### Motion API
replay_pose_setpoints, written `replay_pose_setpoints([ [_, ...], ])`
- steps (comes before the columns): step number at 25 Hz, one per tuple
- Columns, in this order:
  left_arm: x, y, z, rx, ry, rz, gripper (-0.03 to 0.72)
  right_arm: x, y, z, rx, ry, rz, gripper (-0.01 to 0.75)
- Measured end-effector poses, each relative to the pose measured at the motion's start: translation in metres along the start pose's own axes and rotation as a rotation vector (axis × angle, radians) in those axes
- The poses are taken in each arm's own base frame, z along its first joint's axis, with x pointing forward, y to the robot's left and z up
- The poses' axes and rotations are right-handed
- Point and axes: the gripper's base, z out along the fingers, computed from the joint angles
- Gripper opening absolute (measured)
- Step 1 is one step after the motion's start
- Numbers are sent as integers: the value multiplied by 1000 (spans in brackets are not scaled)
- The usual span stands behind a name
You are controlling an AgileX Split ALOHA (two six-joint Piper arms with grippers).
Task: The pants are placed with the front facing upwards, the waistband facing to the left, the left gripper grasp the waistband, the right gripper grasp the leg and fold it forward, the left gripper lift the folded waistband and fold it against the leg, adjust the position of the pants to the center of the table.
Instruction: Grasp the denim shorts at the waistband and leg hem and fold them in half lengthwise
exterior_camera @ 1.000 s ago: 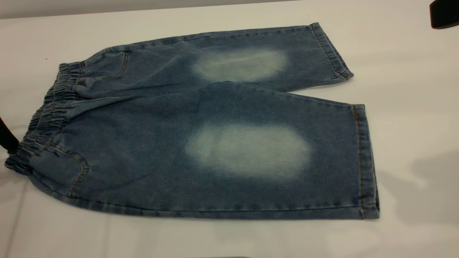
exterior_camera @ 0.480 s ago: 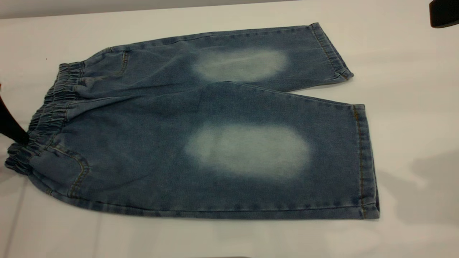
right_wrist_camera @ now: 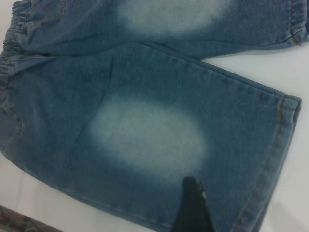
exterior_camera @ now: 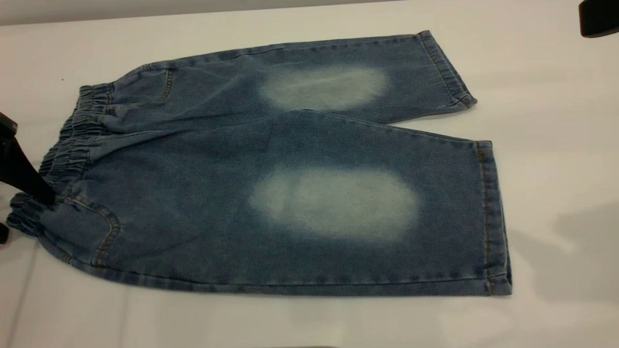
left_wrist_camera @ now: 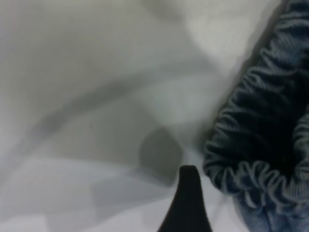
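Note:
The pants (exterior_camera: 290, 164) lie flat on the white table (exterior_camera: 556, 121), front up, both pale knee patches showing. The gathered waistband (exterior_camera: 72, 145) points left and the near leg (exterior_camera: 387, 212) reaches right to its stitched hem. My left gripper (exterior_camera: 26, 217) is open at the waistband's near corner. One black finger (exterior_camera: 34, 181) rests over the ruched band, and the other shows only as a dark tip at the view's edge. In the left wrist view a finger (left_wrist_camera: 188, 203) sits on the table beside the waistband (left_wrist_camera: 260, 145). My right gripper is open above the near leg, one finger (right_wrist_camera: 193, 208) showing.
Part of the right arm (exterior_camera: 599, 19) shows in the exterior view's top right corner, well above the table. White tabletop surrounds the pants on all sides, with the widest strips to the right and along the near edge. The far leg (exterior_camera: 338, 77) lies behind the near one.
My left gripper has slid rightward from the table's left edge onto the waistband's near corner. The pants and the right arm have not moved.

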Motion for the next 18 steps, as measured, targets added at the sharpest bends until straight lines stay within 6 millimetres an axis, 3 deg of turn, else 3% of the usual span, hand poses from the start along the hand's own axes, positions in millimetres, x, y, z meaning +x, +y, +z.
replay_pose_setpoints([
  [10,-5,0,10,26,43,-20,524,0,0,0,2,-3,0,468],
  [13,-5,1,11,24,47,-22,442,0,0,0,2,-3,1,468],
  [18,-5,3,14,18,48,-26,211,0,0,0,1,-4,2,468],
])
